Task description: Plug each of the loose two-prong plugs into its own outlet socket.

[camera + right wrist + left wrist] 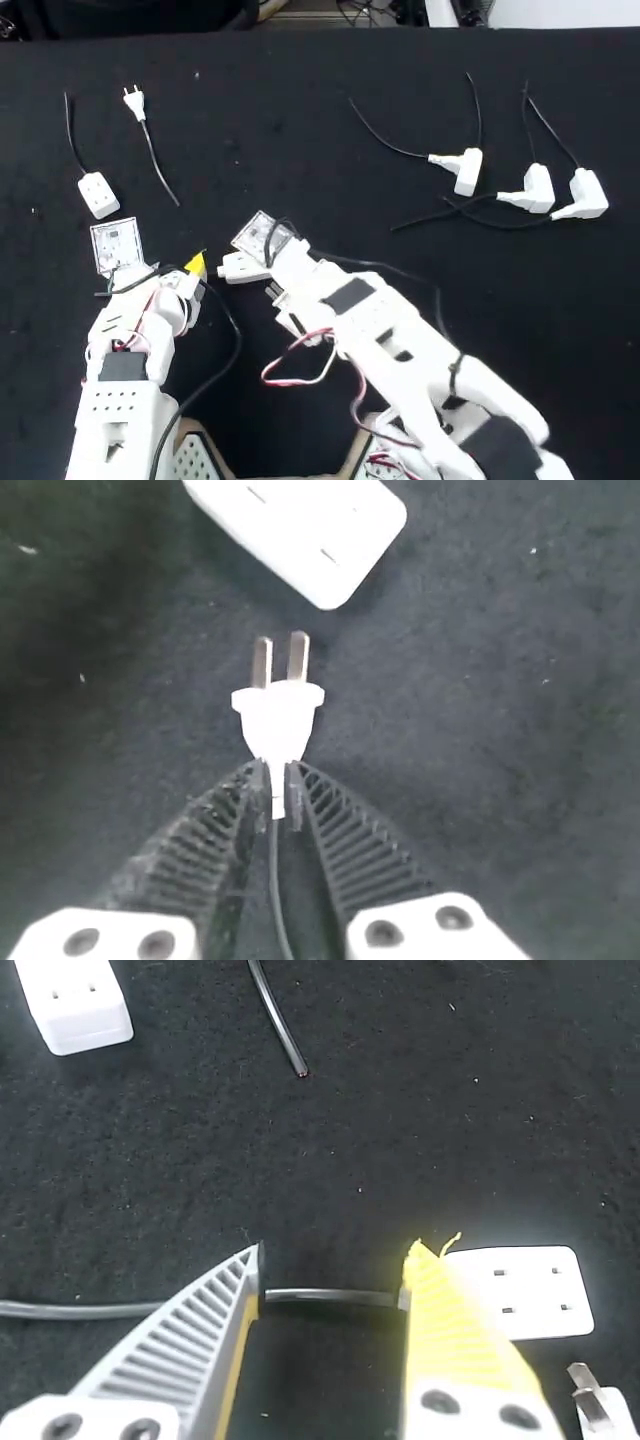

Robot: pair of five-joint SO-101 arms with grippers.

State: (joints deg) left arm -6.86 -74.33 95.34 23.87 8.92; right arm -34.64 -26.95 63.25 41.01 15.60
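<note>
Socket (300, 520) is cut off by the frame; plug (277, 712) is pinched by right hand (277, 776); left hand (335, 1262) is held half-open over cable (325, 1297).

Your light is bright and even: white plastic socket block (525, 1292) glares, matte black tablecloth (450, 1110) hides shadows.

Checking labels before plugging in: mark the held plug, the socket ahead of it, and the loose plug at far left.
held plug (278, 715): right wrist view, white body.
socket (300, 525): right wrist view, slotted face.
loose plug (134, 101): high view, white head.
</note>
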